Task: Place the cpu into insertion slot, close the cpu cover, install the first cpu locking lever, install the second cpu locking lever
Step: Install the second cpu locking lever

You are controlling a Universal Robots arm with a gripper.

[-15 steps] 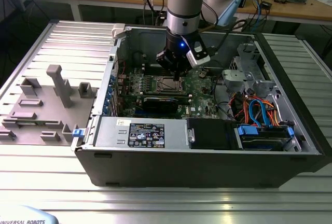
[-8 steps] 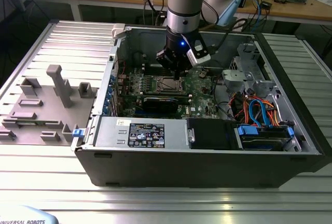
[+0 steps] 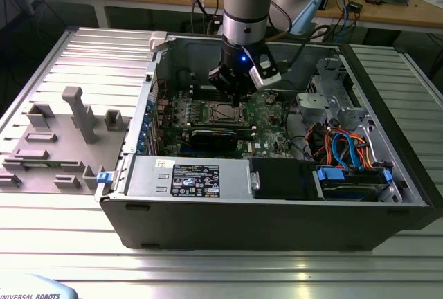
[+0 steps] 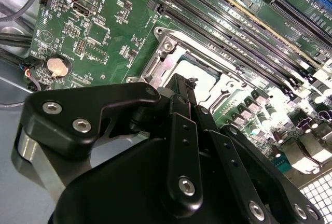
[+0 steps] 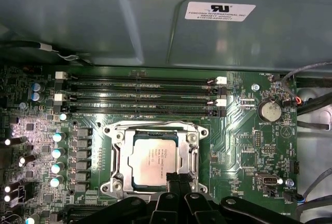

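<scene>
Hovering low inside the open computer case [image 3: 277, 195], the gripper [image 3: 237, 91] hung just above the insertion slot [image 3: 222, 112] in the exterior view, its black fingers [image 5: 176, 185] drawn together into a narrow point with nothing visible between them. In the first wrist view that closed tip reached over the near edge of the socket. The cpu [image 5: 154, 161] already lay flat in the insertion slot [image 5: 116, 156], its silver-grey top showing through the cut-out of the cpu cover [image 5: 193, 154], which seemed to be folded down around it — though whether the frame sat fully flush could not be told. In the second wrist view the fingertips [image 4: 182, 86] stood close over the socket's bright metal rim [image 4: 167, 45], with the memory slots [image 5: 140, 97] just beyond.

As a judgement, the locking levers looked like the work in hand, but which lever was latched could not be made out. The risks followed from that closeness: a tip pressing slightly off the thin lever could slip onto the green motherboard [image 5: 244, 146] and scrape small components, and pushing down on a cover not properly seated could load the chip unevenly — bending the frame or stressing the socket beneath
</scene>
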